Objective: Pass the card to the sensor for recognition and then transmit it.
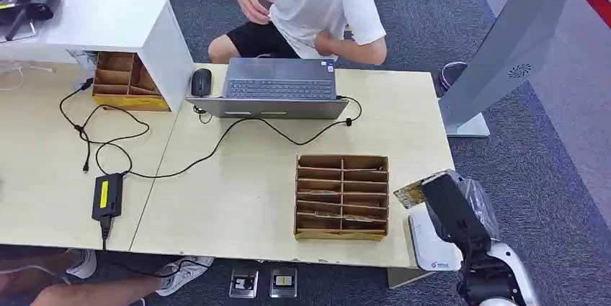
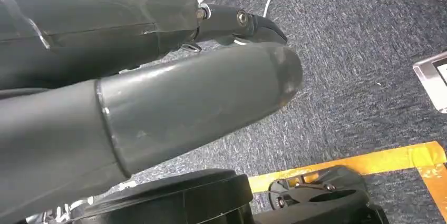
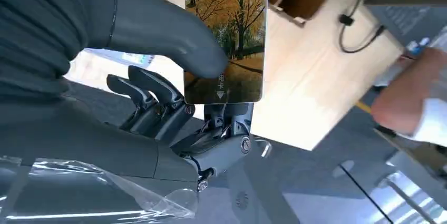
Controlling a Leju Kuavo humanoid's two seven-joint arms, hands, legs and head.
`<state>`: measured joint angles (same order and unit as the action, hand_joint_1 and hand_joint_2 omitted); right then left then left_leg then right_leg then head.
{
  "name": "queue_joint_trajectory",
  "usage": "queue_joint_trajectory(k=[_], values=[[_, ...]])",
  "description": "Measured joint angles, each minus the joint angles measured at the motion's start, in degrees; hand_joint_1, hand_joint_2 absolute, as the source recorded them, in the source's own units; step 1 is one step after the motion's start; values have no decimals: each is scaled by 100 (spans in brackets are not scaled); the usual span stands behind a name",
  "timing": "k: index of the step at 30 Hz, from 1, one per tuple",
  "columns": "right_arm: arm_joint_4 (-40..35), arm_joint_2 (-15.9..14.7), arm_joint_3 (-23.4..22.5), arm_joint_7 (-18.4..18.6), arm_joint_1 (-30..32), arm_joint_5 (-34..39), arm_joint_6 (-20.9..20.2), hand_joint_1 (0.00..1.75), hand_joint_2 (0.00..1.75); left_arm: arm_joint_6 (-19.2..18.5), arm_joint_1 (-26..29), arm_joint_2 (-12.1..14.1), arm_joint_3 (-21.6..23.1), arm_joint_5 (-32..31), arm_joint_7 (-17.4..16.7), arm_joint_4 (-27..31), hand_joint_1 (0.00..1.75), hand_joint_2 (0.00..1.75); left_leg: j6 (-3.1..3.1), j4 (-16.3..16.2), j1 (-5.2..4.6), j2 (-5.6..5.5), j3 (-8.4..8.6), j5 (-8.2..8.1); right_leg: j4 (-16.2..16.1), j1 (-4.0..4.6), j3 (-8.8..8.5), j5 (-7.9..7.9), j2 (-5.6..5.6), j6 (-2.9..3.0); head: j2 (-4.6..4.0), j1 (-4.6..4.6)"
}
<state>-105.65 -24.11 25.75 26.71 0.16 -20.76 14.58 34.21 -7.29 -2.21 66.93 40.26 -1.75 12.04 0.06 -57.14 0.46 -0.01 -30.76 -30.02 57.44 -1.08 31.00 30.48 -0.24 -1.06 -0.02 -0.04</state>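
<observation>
Card [image 3: 224, 39] pinched between thumb and fingers of the right hand [image 3: 174, 92] near the table's [image 1: 238, 198] right edge, beside the white sensor [image 1: 425, 245], recognition and handover seemingly to come

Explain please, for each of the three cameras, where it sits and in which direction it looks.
Head view: high on the body, looking down at the table; the right robot hand shows.
Left wrist view: behind the left robot hand, facing carpet.
Right wrist view: behind the right robot hand, facing its held card.
Shared: head and right wrist views both show the card and the cardboard tray.
</observation>
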Motion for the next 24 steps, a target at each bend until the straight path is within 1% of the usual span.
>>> queue_joint_trajectory(k=[14,24], values=[[-420,190,238,-453,-371,-234,-140,175,175,-4,0,0,0,11,17,-2,0,0,0,0,1,-1,0,0,0,0,0,1,-3,-1,0,0],[-529,359,356,-814,-647,-369,-195,175,175,9,1,0,0,-20,48,-2,0,0,0,0,1,-1,-1,0,1,1,-1,2,-4,-1,0,0]])
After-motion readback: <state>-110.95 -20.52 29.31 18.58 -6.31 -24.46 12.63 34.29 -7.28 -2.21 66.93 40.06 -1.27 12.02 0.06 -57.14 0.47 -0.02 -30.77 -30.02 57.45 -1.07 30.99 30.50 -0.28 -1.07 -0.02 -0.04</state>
